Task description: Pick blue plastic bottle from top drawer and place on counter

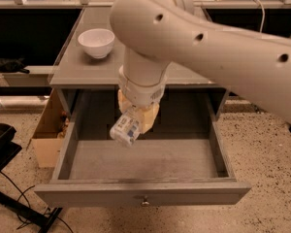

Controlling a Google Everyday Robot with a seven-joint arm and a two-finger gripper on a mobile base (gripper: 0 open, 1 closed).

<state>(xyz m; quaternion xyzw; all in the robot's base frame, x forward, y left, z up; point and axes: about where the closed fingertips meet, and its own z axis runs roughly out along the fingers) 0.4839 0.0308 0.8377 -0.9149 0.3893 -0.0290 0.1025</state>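
The blue plastic bottle (125, 129) has a pale blue-white label. It hangs in my gripper (136, 123), which is shut on it and holds it tilted well above the floor of the open top drawer (140, 161). My big white arm (203, 38) comes in from the upper right and hides much of the counter (82, 67). The drawer's front panel (87, 197) with its small metal knob (145, 202) is at the bottom of the view.
A white bowl (96, 42) stands on the counter's left part. A cardboard box (47, 135) sits on the floor left of the cabinet. A black stand and cables (5, 178) lie at lower left.
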